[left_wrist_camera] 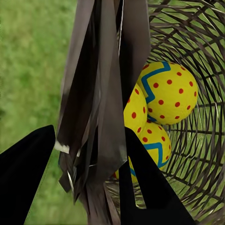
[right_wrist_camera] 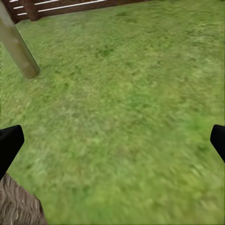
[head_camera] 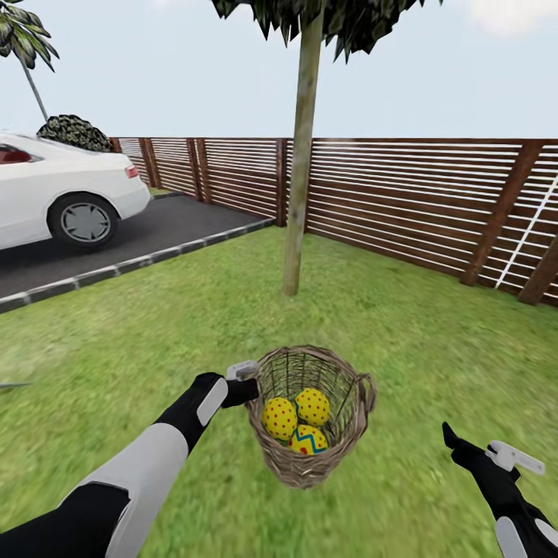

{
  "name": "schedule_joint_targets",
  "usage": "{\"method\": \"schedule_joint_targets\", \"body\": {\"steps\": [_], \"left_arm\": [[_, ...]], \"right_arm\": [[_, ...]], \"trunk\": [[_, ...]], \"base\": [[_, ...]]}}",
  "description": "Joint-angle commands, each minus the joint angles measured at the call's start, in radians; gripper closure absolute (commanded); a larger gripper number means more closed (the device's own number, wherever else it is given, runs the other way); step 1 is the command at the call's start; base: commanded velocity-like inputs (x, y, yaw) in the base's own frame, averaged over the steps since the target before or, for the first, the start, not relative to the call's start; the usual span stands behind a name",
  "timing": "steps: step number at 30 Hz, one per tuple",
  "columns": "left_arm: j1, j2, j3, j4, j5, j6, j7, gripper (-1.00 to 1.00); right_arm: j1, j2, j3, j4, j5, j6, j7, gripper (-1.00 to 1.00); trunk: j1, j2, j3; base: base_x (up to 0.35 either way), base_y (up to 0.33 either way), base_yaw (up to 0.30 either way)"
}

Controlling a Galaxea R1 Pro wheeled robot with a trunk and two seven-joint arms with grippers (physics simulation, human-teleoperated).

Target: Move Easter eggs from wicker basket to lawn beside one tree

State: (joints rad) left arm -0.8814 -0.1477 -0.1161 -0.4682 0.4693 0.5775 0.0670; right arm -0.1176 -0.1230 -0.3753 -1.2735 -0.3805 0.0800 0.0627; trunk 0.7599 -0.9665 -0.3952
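Observation:
The wicker basket [head_camera: 311, 457] hangs tilted just above the lawn [head_camera: 194, 310], and my left gripper [head_camera: 246, 385] is shut on its near-left rim. In the left wrist view the woven wall [left_wrist_camera: 101, 108] sits pinched between the gripper's [left_wrist_camera: 89, 140] dark fingers. Three yellow Easter eggs [head_camera: 280, 418] [head_camera: 313, 405] [head_camera: 310, 440] lie inside, also visible through the weave [left_wrist_camera: 171, 91]. My right gripper [head_camera: 459, 443] hovers open and empty over grass to the basket's right. The tree [head_camera: 301, 155] stands straight behind the basket; its trunk base [right_wrist_camera: 16, 44] and the basket's edge [right_wrist_camera: 16, 206] appear in the right wrist view.
A brown slatted fence [head_camera: 403, 194] runs behind the tree. At the left a white car [head_camera: 62, 194] is parked on a dark driveway [head_camera: 155, 232] edged with a stone kerb [head_camera: 116, 270]. A dark bush [head_camera: 74, 132] and a palm [head_camera: 23, 46] stand beyond.

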Motion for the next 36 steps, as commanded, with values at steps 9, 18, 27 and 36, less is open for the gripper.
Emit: {"method": "schedule_joint_targets", "body": {"steps": [9, 18, 27, 36], "left_arm": [[-0.001, 0.001, -0.004, -0.003, 0.02, 0.002, 0.007, 1.0], [-0.001, 0.001, -0.004, -0.003, 0.021, 0.002, 0.007, 1.0], [-0.001, -0.001, -0.004, -0.002, 0.022, 0.002, 0.005, 1.0], [-0.001, 0.0, -0.004, 0.005, 0.02, 0.002, 0.007, 1.0]], "right_arm": [[-0.001, -0.001, -0.001, 0.002, -0.011, 0.008, 0.0, -1.0], [-0.001, 0.0, -0.002, 0.003, -0.011, 0.007, 0.001, -1.0], [-0.001, -0.009, 0.004, 0.387, 0.007, -0.068, 0.0, -1.0], [-0.001, 0.011, 0.186, 1.036, 0.312, -0.345, -0.003, -1.0]], "trunk": [[-0.034, 0.063, 0.027], [-0.068, 0.126, 0.055], [-0.103, 0.189, 0.078], [-0.137, 0.252, 0.107]], "base": [[0.328, 0.0, 0.0], [0.328, 0.0, 0.0], [0.328, 0.0, 0.0], [0.328, 0.0, 0.0]]}}
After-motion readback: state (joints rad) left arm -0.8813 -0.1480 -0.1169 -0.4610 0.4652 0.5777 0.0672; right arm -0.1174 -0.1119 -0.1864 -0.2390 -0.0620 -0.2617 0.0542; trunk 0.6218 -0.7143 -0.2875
